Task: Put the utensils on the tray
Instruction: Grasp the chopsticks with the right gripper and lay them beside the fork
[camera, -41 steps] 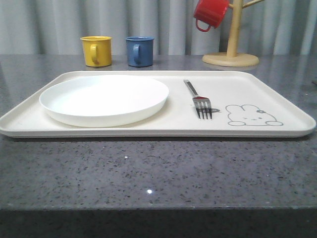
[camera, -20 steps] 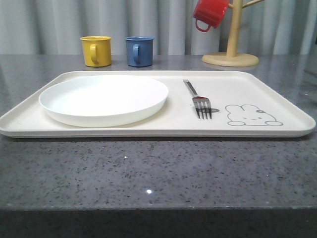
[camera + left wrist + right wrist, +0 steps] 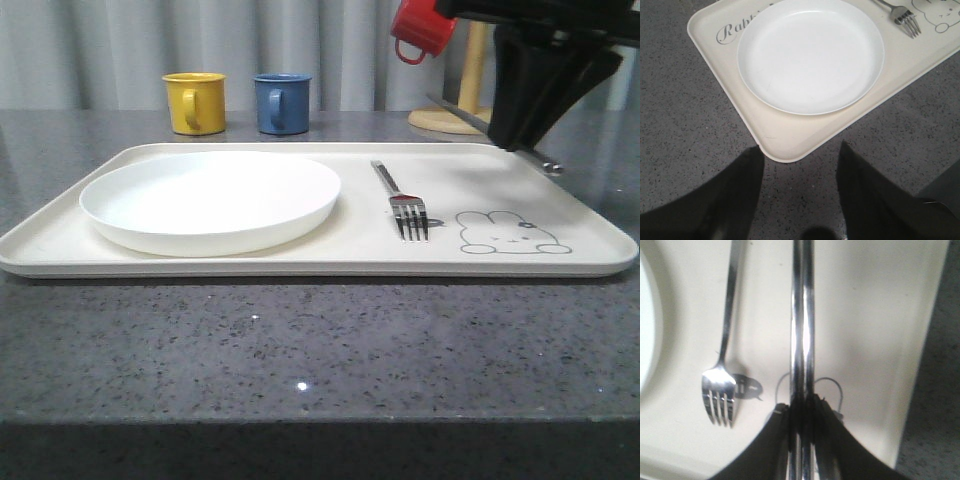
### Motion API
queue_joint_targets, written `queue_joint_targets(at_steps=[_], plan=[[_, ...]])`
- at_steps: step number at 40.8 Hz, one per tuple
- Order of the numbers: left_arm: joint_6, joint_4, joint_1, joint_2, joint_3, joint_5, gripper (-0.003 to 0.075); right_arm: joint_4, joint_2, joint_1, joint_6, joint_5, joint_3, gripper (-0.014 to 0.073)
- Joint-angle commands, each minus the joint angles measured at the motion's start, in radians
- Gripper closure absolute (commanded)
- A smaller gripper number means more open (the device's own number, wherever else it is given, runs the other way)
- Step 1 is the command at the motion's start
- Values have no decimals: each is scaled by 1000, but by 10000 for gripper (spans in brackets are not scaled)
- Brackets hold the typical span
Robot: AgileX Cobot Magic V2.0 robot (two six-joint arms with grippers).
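Note:
The cream tray [image 3: 300, 266] lies across the grey table with a silver fork [image 3: 401, 196] on it, left of the rabbit drawing [image 3: 510, 233]. My right gripper [image 3: 516, 138] hangs above the tray's far right corner, shut on a pair of silver chopsticks [image 3: 549, 165] that slant through its fingers. In the right wrist view the chopsticks [image 3: 802, 315] run straight out from the shut gripper [image 3: 802, 407] over the tray [image 3: 875, 315], beside the fork [image 3: 728, 315]. My left gripper [image 3: 800, 148] is open and empty over the table at a tray corner [image 3: 785, 142].
A round white plate [image 3: 210, 200] fills the tray's left half. Behind the tray stand a yellow mug [image 3: 194, 102] and a blue mug [image 3: 281, 103]. A red mug [image 3: 425, 25] hangs on a wooden mug tree [image 3: 465, 118] at the back right, close to my right arm.
My right arm has come into the front view from the upper right, carrying the chopsticks over the tray's far right corner. Fork, plate and tray have not moved.

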Motion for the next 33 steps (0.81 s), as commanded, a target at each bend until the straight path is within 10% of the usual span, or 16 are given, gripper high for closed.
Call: queue_joint_targets(at_steps=[1,33], plan=[[-12,-7,-6,-4,-29,-67,382,16,-7,18,71,-77,-33,589],[-12,-7,-6,-4,-29,-67,382,-36,12,21,148,-112,-33,358]])
